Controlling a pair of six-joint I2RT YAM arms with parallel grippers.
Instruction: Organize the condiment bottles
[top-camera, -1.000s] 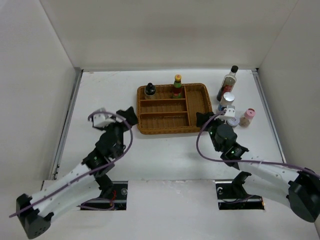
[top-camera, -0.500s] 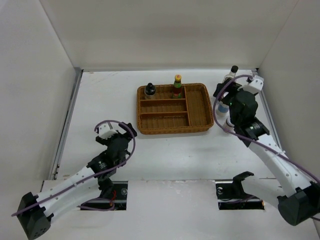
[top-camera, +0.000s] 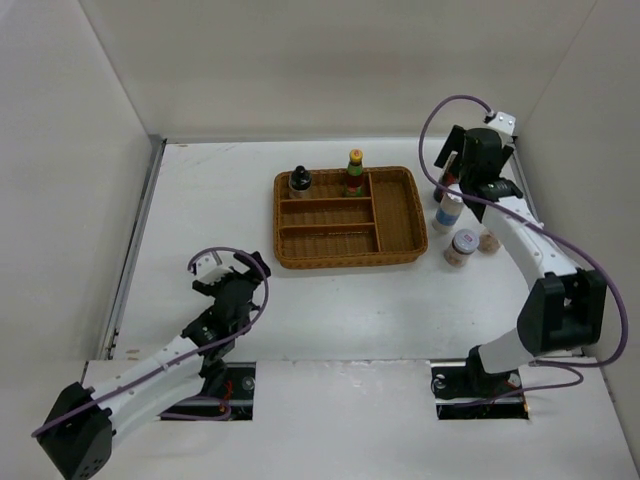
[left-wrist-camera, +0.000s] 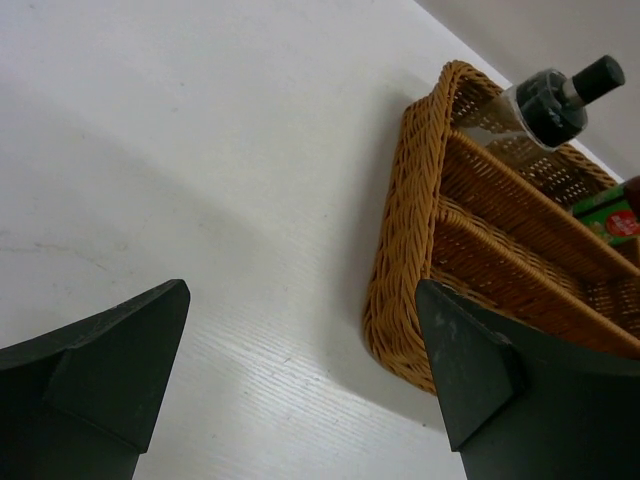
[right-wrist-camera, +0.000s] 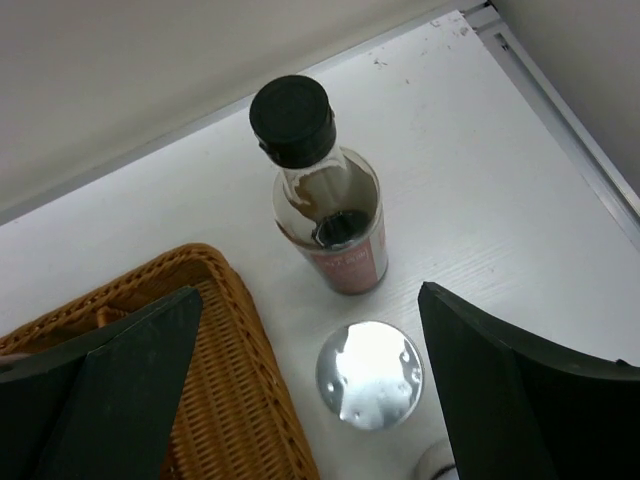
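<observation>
Pick step: your right gripper (right-wrist-camera: 308, 300) sits open over the dark-sauce bottle (right-wrist-camera: 330, 215); lower it and clamp the neck.

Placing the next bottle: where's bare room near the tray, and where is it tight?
Free: the tray's two front long slots and right compartment; the table left of the tray; the strip before it, between the arms. Crowded: right of the tray, where tall dark bottle, blue-white cylinder, white-lidded jar and pink-lidded shaker cluster by the right tool.
</observation>
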